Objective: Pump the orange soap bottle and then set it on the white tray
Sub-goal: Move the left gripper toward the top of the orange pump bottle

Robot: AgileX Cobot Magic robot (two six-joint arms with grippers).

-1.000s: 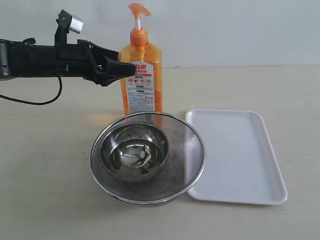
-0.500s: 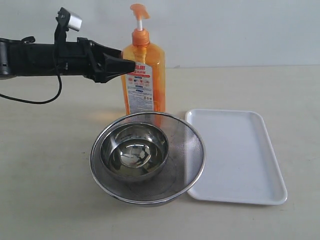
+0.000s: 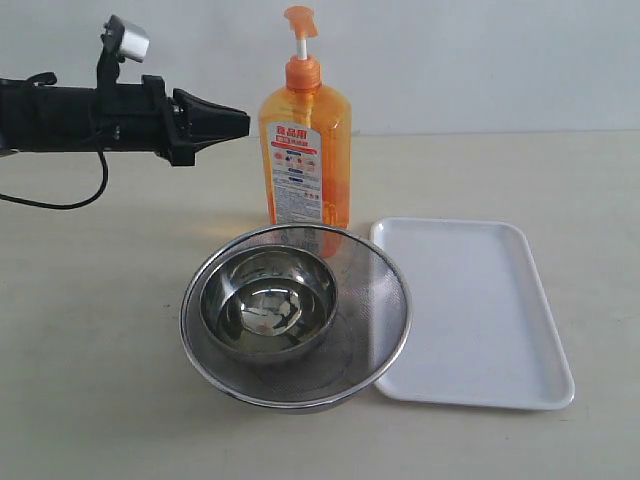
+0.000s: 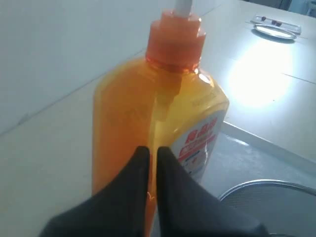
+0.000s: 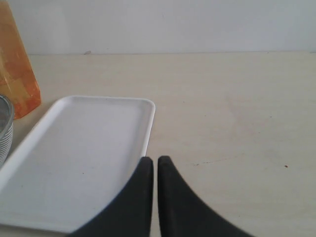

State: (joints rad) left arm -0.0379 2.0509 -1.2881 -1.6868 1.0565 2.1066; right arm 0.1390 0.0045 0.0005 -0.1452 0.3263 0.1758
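one orange soap bottle [image 3: 305, 150]: tall, translucent, rectangular, standing upright.

Robot lab bench, not a home: bare beige table [image 3: 90, 400], blank white wall [image 3: 480, 60], black arm [image 3: 70, 115] with camera [image 3: 125, 38] and loose cable [image 3: 55, 207] on the left. Staged props mid-table: bottle [image 3: 305, 160], bowls [image 3: 265, 300], tray [image 3: 480, 320].

Your orange soap bottle [image 3: 305, 160] stands upright, pump raised on its white stem, near the far left corner of your flat white tray [image 3: 470, 320].
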